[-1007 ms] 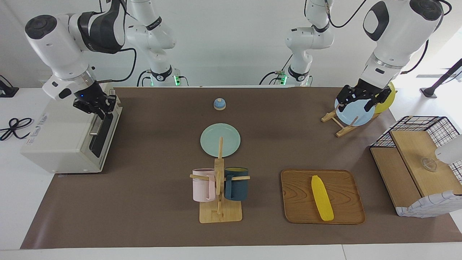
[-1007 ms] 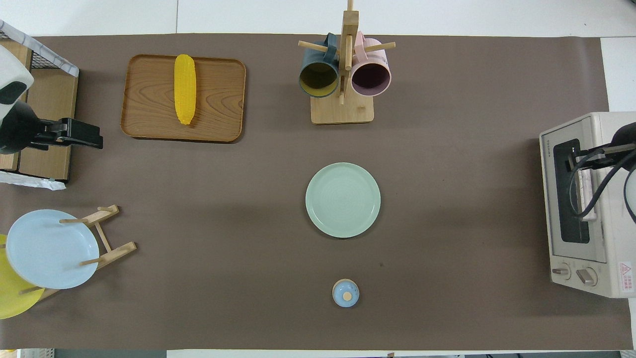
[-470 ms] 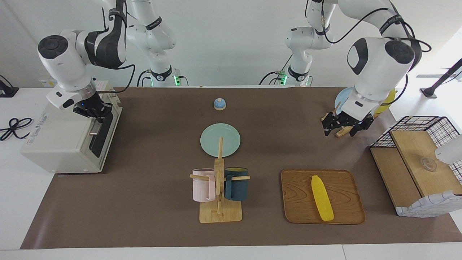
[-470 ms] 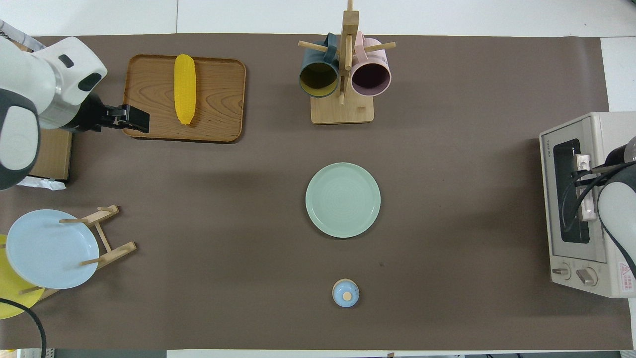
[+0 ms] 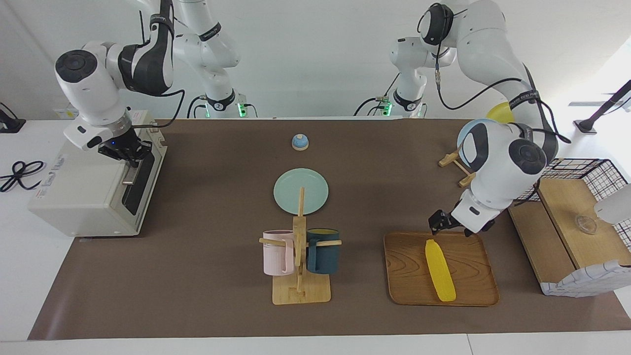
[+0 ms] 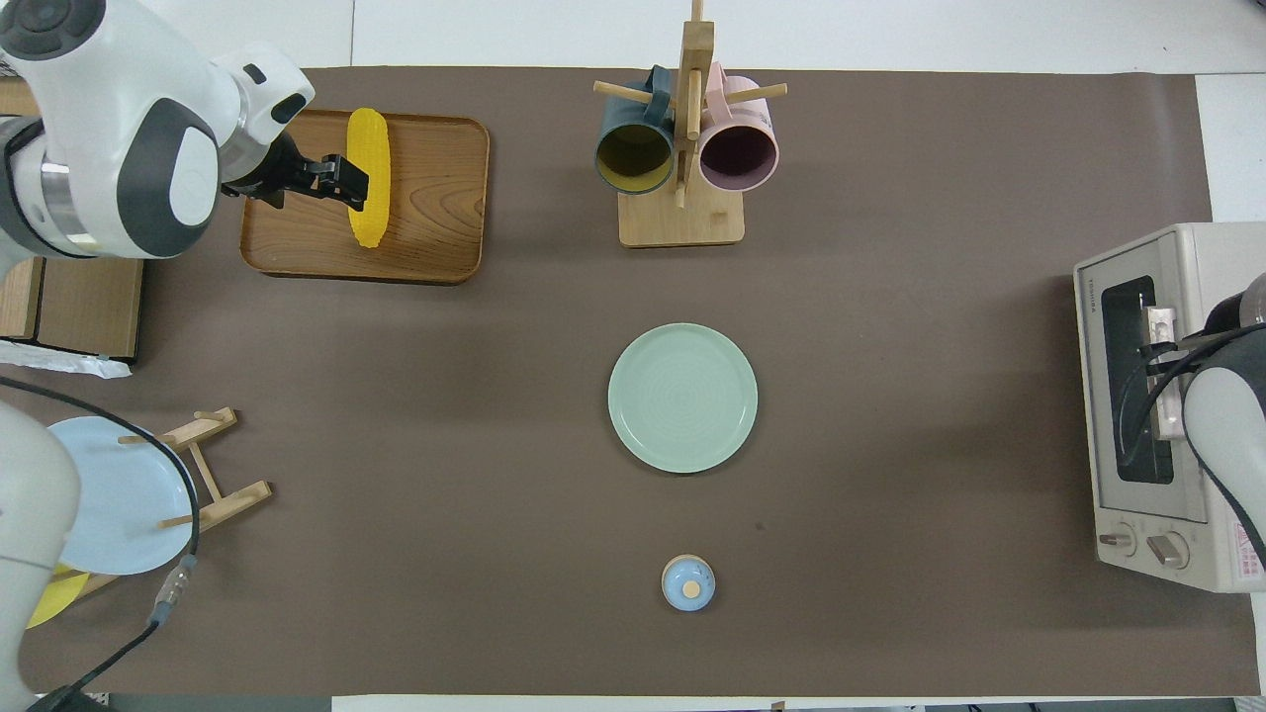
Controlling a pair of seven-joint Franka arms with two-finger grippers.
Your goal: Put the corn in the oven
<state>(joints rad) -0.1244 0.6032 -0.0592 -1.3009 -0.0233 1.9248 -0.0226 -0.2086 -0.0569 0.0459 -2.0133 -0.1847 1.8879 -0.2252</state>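
The yellow corn lies crosswise on a wooden tray toward the left arm's end of the table. My left gripper hangs open over the corn, not touching it. From overhead it covers the middle of the corn on the tray. The cream-white oven stands at the right arm's end with its dark glass door closed. My right gripper is shut on the door's metal handle at the top of the door. In the overhead view the arm hides it above the oven.
A mug rack with a pink and a dark blue mug stands mid-table. A green plate and a small blue knobbed lid lie nearer the robots. A plate rack and a wooden box with wire basket flank the tray.
The left arm swung from the plate rack down to above the tray and the corn. The right gripper lowered slightly at the oven door and closed on the handle.
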